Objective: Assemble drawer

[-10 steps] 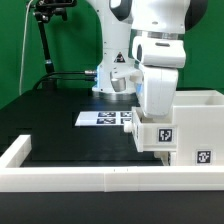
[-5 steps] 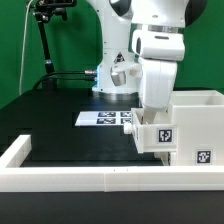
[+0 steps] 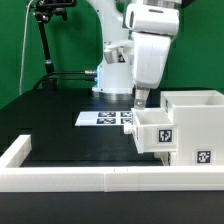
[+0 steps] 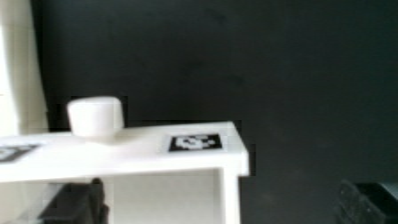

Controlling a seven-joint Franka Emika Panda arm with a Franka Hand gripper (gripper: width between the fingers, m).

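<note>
Drawer (image 3: 160,130) part-seated in its white box (image 3: 198,122), interior hidden, arm's jaws above it, spread unclear

On the tabletop (image 3: 60,115), the drawer box (image 3: 193,125) stood at the exterior view's right, with a smaller drawer (image 3: 155,131) set against its left side. The marker board (image 3: 104,118) lay flat just behind and to the left of that drawer. A low rail (image 3: 60,180) ran along the front edge. The pincer (image 3: 140,100) hung above the drawer's handle end.
</note>
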